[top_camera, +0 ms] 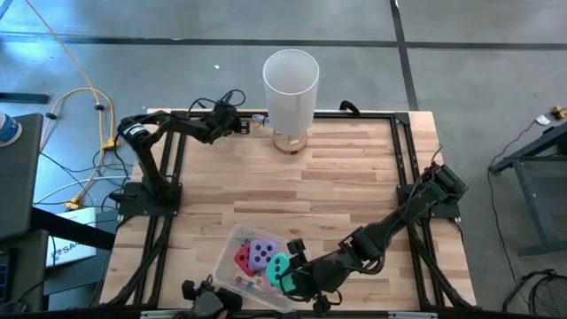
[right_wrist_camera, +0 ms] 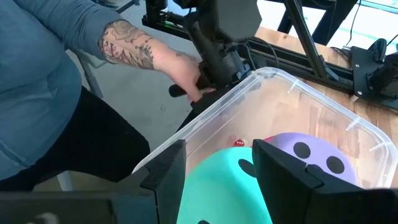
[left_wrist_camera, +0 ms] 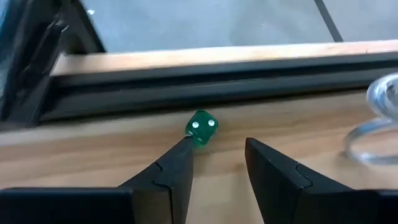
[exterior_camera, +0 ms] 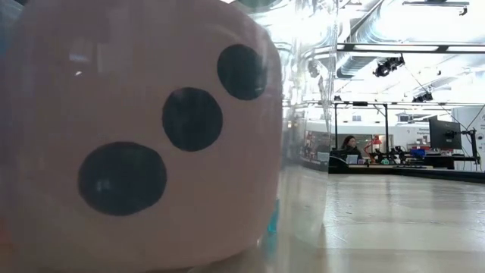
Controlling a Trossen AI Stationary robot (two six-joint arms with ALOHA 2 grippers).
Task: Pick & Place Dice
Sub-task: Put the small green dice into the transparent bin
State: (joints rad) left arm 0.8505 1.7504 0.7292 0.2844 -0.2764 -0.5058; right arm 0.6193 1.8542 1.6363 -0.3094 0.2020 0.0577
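Teal-green die (right_wrist_camera: 227,190) sits in the clear bin below the right gripper's (right_wrist_camera: 217,180) open fingers; left gripper's (left_wrist_camera: 217,165) fingers stand spread.

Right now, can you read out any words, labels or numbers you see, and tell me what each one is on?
"SA": start of a cut-off word on the white box on the floor left of the table, high view.
Pink foam die: three dark pips, no numerals.
Small green die: two white pips showing.
Distant room signs: too blurred to read.
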